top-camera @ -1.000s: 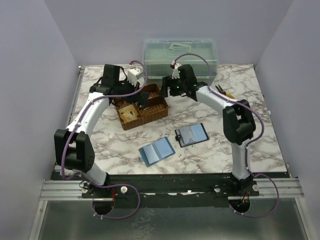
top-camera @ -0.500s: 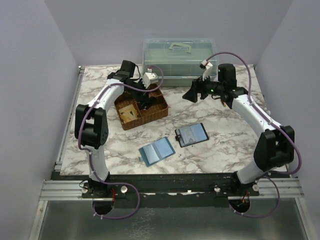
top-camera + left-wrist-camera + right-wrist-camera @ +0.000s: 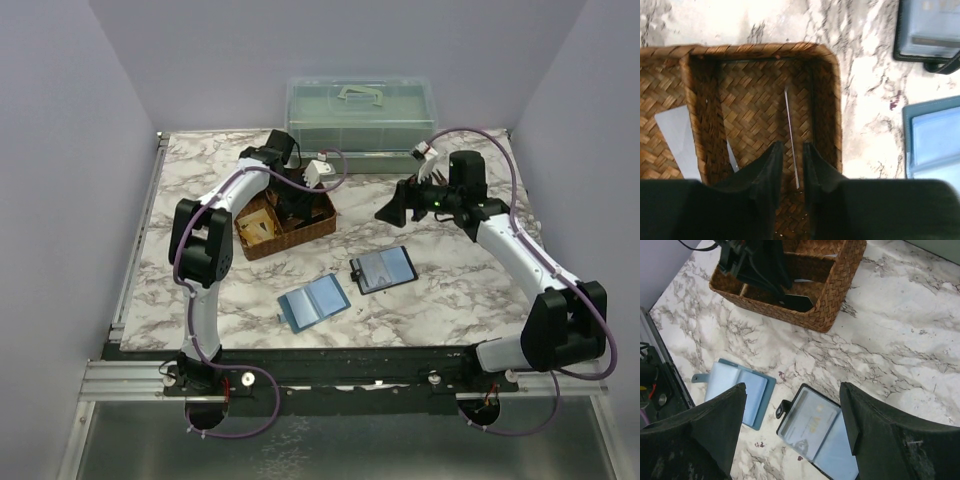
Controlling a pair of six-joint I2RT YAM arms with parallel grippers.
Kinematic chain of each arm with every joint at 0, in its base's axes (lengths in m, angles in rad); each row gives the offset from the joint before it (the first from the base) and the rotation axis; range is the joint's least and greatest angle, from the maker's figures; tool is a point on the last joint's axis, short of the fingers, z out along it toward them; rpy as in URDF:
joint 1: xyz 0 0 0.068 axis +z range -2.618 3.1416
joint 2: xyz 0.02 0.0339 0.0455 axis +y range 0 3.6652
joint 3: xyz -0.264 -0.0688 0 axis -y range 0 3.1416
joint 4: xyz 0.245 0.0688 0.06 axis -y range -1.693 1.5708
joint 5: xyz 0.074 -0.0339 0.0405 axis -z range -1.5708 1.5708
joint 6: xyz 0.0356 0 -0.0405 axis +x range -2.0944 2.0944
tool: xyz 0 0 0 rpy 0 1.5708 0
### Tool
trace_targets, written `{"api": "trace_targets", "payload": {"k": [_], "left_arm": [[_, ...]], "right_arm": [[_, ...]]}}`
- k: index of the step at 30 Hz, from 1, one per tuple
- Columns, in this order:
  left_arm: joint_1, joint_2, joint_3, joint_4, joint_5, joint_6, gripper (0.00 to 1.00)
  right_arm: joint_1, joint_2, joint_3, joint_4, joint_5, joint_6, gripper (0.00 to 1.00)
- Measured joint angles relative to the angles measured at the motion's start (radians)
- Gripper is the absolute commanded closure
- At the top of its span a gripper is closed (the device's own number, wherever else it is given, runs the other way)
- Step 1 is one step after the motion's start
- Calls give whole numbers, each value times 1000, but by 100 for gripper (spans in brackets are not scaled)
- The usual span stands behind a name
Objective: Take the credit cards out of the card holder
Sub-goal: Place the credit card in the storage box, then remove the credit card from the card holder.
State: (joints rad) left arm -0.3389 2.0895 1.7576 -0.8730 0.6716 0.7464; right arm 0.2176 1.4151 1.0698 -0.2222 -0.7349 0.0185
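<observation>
The left hand (image 3: 791,150) sits in one compartment of the basket (image 3: 832,100), woven walls close either side, a card (image 3: 789,120) on edge between its fingers (image 3: 767,170). Right of the basket, bare tabletop (image 3: 440,250) runs to the card holder (image 3: 383,270).

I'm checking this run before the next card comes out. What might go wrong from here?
The thin card stands on edge in the basket, in line with the narrow gap between the left jaws; pulling out might drag or tip it. The open card holder lies unheld beside the light-blue folder; the wide-open right jaws above could shift the holder, or land on the folder instead.
</observation>
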Motion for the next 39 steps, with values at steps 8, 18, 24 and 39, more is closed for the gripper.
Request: {"api": "trace_targets", "payload": {"k": [8,18,24,39], "left_arm": [[-29,6,10,66,-206,-115,51],[-36,-207,-2,214,-333,-418,23],[-2,-648,-388,510,-321,-763,1],[-14,-1171,-1161,993,-201,-1672,3]], "right_arm": [[-16,-76,-32,4,-16,9,17],[-23,-111,-30,-126,-178,-183,16],[-23,-98,4,-344,-308,-335,16],[-19,-71,-125,-513,-217,-603,15]]}}
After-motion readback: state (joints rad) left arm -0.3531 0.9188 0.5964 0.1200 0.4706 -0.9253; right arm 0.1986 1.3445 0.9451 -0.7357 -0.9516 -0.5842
